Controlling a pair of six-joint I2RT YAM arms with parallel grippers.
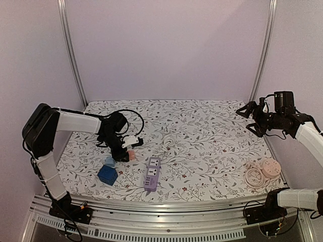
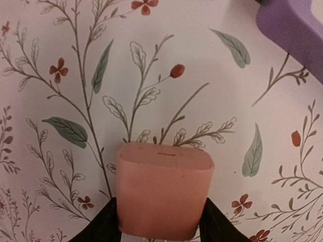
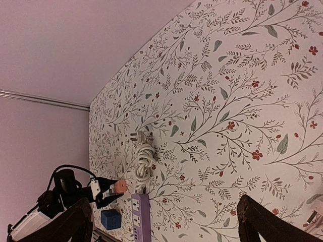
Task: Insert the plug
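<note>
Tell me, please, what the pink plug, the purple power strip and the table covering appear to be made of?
The pink plug: probably moulded plastic, matte; smooth faces, rounded edges, no glare.
The purple power strip: likely hard plastic, satin; uniform colour, crisp moulded body.
The table covering: printed cloth or vinyl, matte; flat floral pattern, which one I cannot tell.

Matt pink plastic plug, smooth purple plastic power strip, matt floral-print tablecloth.

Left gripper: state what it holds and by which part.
The left gripper holds the pink plug, its fingers pressed against the two side faces at the plug's near end.
</note>
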